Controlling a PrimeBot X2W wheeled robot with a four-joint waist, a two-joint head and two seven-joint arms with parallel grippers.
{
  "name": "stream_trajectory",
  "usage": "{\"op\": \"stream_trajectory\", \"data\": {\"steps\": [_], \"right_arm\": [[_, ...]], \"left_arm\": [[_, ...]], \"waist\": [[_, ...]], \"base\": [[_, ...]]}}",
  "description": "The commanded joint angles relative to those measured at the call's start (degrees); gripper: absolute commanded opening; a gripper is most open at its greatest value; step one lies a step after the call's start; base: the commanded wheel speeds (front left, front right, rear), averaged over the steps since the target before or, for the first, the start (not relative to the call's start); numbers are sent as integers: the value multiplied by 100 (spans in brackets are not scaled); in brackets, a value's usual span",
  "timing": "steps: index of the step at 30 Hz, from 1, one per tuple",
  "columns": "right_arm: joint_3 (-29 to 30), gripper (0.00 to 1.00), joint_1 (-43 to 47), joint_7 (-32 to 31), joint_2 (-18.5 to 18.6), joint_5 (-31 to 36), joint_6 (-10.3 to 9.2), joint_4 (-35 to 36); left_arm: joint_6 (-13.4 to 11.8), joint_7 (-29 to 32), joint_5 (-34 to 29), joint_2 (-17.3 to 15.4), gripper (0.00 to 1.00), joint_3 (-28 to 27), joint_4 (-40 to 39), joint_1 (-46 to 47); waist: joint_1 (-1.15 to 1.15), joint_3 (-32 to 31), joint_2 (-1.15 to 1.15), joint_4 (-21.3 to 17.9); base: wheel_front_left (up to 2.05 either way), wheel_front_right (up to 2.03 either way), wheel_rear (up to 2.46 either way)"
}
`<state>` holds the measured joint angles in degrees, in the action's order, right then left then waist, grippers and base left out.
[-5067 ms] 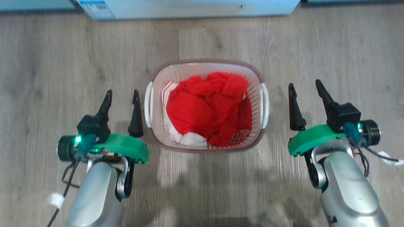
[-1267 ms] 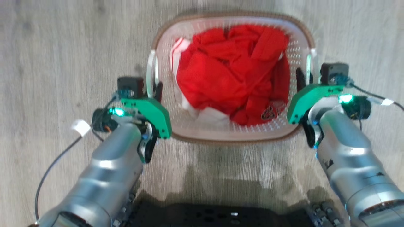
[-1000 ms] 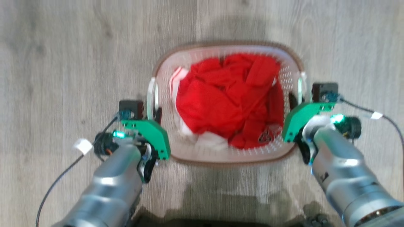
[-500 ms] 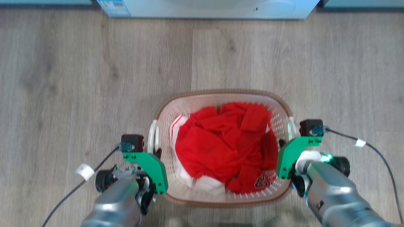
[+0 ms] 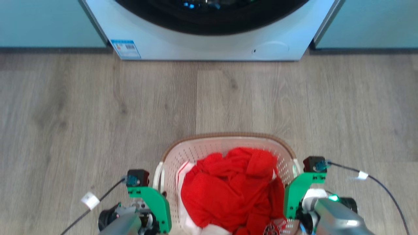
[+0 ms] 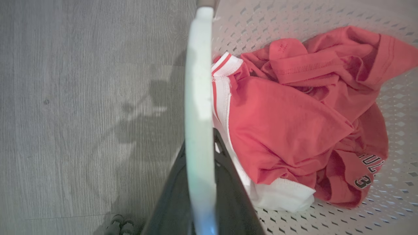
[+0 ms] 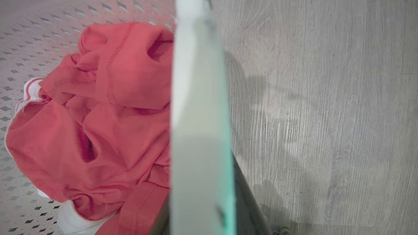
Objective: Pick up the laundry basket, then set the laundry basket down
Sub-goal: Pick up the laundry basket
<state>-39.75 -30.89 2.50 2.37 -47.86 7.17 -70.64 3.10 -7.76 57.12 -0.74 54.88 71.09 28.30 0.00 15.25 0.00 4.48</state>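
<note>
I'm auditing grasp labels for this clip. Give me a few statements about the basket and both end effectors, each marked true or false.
1. The left end effector is closed on the left handle of the laundry basket. True.
2. The laundry basket is empty. False: red clothing with white trim lies inside.
3. A washing machine stands on the wooden floor beyond the basket. True.
4. The right end effector hangs open, away from the basket. False: its fingers sit on either side of the right handle, closed on it.
5. The basket's rim band is blue. False: it is brown.
</note>
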Motion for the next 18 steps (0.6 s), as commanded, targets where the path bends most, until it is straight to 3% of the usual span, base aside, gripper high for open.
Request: {"op": "stream_trajectory", "data": {"steps": [1, 18], "right_arm": [[-169, 0, 162, 10, 51, -81, 32, 10], [-889, 0, 520, 24, 51, -759, 32, -13]], "left_arm": [[2, -30, 63, -214, 0, -111, 84, 29], [57, -212, 165, -214, 0, 82, 241, -402]], "waist": [[0, -197, 0, -1], [0, -983, 0, -57]], "base": [[0, 0, 0], [0, 0, 0]]}}
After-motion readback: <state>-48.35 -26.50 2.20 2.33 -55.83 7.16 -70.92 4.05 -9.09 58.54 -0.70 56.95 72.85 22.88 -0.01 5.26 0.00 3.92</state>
